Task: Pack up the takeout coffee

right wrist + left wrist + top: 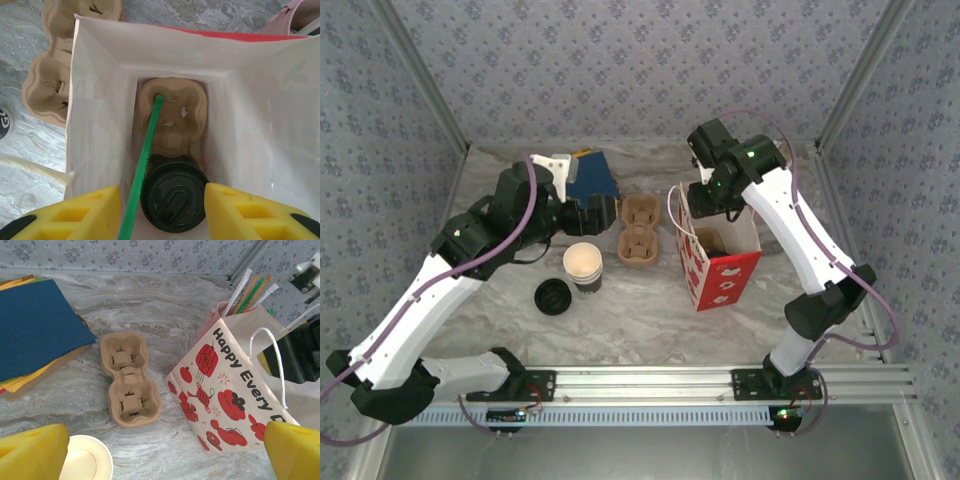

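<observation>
The takeout coffee (pixel 174 200), seen from above as a round black lid, stands in a brown pulp carrier (pixel 175 115) at the bottom of the red-and-white paper bag (pixel 720 265). My right gripper (pixel 162 200) hangs over the bag's mouth, its yellow fingers (pixel 90 212) apart on either side of the lid. A green straw (pixel 145 160) leans between the left finger and the lid. In the top view the right gripper (pixel 705 195) is at the bag's far end. My left gripper (pixel 165 455) is wide open with nothing in it, over the table left of the bag (pixel 225 400).
A lidless paper cup (pixel 583 265) and a loose black lid (pixel 552 297) stand left of centre. An empty pulp carrier (pixel 640 235) lies beside the bag. A blue stack of paper (pixel 590 180) sits at the back. Straws (pixel 245 290) stick up behind the bag.
</observation>
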You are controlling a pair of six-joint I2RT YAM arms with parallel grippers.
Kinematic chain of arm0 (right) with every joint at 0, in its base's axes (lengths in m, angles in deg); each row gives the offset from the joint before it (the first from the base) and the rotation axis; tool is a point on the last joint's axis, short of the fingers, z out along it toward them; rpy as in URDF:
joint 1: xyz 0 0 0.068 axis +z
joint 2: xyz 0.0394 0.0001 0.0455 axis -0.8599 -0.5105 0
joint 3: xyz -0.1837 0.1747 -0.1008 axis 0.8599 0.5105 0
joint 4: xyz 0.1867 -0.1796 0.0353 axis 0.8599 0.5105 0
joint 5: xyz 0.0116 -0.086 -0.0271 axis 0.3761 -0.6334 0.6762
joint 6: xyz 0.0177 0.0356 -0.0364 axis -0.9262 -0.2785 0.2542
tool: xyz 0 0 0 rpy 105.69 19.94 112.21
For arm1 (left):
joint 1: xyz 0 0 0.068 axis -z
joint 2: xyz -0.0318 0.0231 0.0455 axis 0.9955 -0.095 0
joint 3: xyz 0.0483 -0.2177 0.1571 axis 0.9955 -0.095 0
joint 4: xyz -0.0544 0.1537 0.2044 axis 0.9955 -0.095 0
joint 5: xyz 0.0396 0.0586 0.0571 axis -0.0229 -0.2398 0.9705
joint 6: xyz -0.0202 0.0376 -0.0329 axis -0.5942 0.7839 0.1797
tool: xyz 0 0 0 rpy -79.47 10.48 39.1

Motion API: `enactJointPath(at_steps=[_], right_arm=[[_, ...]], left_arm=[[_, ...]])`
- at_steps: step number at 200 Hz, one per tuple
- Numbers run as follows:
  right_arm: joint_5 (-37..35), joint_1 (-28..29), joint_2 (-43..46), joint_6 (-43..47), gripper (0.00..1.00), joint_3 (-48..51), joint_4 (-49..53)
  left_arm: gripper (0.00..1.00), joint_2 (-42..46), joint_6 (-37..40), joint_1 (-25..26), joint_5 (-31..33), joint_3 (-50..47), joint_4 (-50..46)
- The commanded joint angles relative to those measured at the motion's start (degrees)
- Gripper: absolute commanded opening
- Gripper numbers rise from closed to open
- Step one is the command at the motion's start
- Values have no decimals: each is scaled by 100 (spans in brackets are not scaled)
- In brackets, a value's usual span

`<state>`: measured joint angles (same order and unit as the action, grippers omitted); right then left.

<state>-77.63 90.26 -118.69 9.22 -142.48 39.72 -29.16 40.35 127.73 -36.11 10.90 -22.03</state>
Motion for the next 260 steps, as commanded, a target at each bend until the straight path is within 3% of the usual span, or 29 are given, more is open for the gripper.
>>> enactJointPath(at_steps=[1, 20, 36, 45, 54, 58, 149, 260], right_arm=[[-124, -52, 348, 28, 49, -326, 98], [-94, -49, 564, 32, 54, -381, -56], [25, -25, 791, 29, 63, -309, -374], [112, -7, 924, 9, 75, -231, -565], [163, 30, 1050, -31, 97, -144, -759], [197, 38, 1098, -43, 100, -110, -838], [9, 747, 997, -53, 100, -81, -1501], [-392, 2209, -651, 193, 100, -1702, -1003]], left_arm=[[100, 3, 7, -42, 92, -6, -56], [100, -39, -34, -99, 77, -34, -77], [100, -45, -104, -208, 60, -107, -122], [100, -64, -179, -294, 35, -131, -194], [100, -70, -247, -375, 15, -149, -284], [100, -68, -274, -411, 24, -163, -331], [100, 508, -851, -975, 449, -955, -1451], [100, 1222, -1012, -1527, 426, -1698, -1900]])
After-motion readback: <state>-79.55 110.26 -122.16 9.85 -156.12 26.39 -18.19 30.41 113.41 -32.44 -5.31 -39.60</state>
